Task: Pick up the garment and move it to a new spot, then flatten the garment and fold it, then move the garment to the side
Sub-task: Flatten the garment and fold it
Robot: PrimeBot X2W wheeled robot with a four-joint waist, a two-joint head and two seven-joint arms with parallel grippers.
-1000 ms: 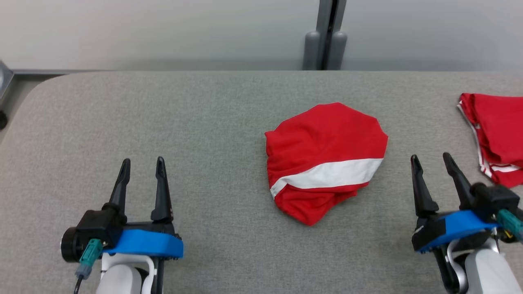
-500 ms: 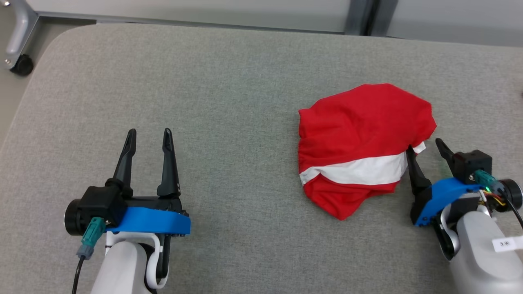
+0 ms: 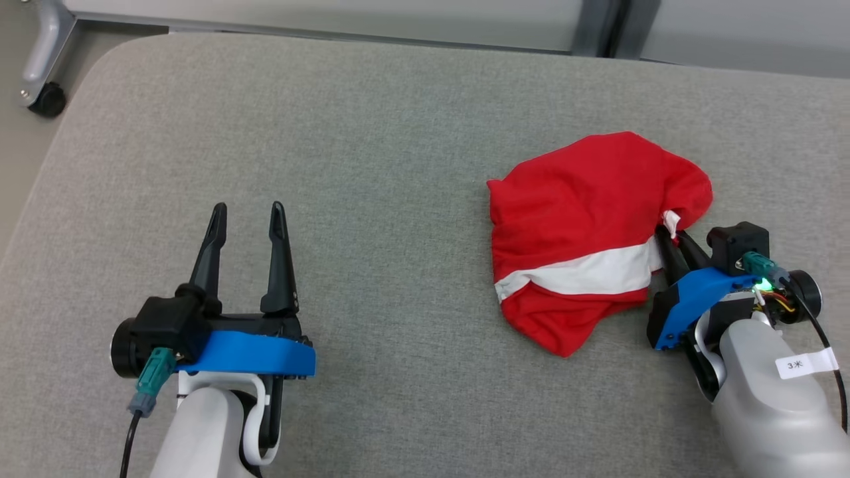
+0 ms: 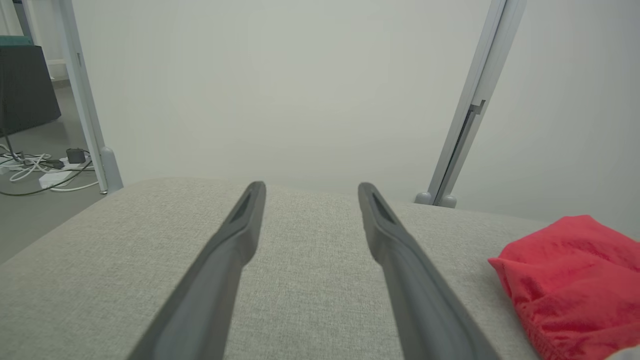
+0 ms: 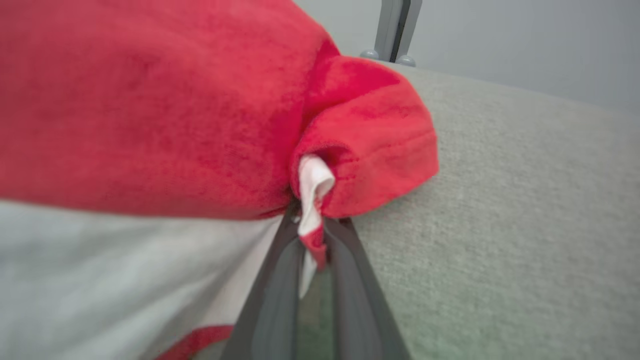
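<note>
The garment (image 3: 584,232) is a crumpled red cloth with a white band, lying on the grey padded table (image 3: 372,153) right of centre. My right gripper (image 3: 669,234) is shut on its right edge, where a red and white fold is pinched between the two fingers. The right wrist view shows that pinched fold of the garment (image 5: 312,200) bunched at the tips of my right gripper (image 5: 311,225). My left gripper (image 3: 248,216) stands open over bare table at the lower left, well apart from the cloth. In the left wrist view my left gripper (image 4: 310,192) is open, with the garment (image 4: 575,280) at the lower right.
A caster wheel (image 3: 46,99) and a frame leg stand on the floor past the table's far left corner. A grey upright post (image 4: 465,130) rises behind the table, and cables lie on the floor (image 4: 40,170) to the left.
My right gripper went in to the garment's right edge and shut on it, bunching the cloth there. The camera has tilted down and turned left. The left arm has hardly moved.
</note>
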